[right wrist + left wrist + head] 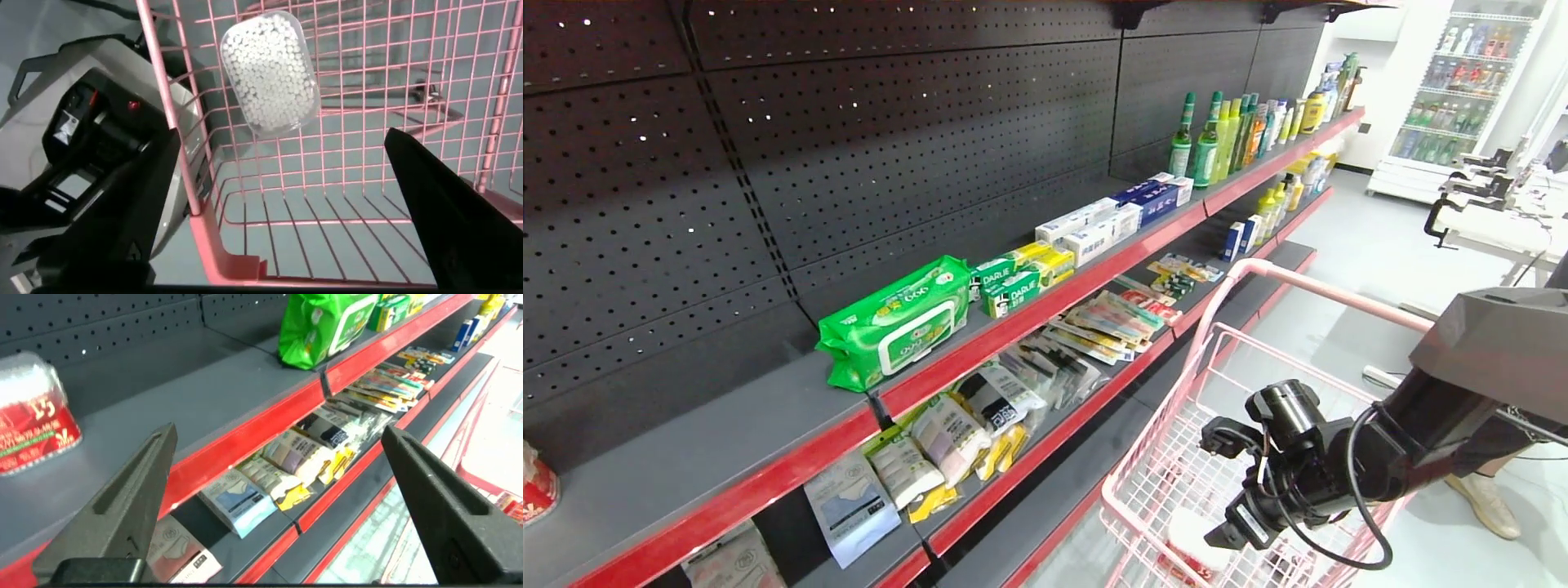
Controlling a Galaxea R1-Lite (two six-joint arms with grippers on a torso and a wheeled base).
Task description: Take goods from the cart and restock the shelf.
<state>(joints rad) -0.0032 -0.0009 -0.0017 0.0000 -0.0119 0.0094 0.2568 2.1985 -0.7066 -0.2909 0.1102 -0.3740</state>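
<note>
A long shelf [686, 441], with a black pegboard back and red edging, is being shown along the left of the head view. Its grey upper board is being taken up in part. A green pack of wipes [894, 322] is lying near the middle, with green and white toothpaste boxes [1021, 278] lined up just beyond it and green bottles [1209, 139] standing farther along. A red-and-white package [33, 408] is sitting well apart from these at the near end. The board below is being covered by flat sachets [947, 433].

A pink wire cart [1307, 284] is parked beside the shelf, on the robot's right. The right arm is being held down over its basket. The right gripper [278, 220] is being held with its fingers [155, 204] spread wide apart and nothing between them. A clear tub of white cotton swabs [270, 72] (the one item clearly seen in the cart) is lying on the wire floor of the basket, apart from those fingers.

The left gripper [278, 514] is being held out in front of the shelf's red edge, its fingers likewise wide apart and gripping nothing, with the red-and-white package near one finger.
</note>
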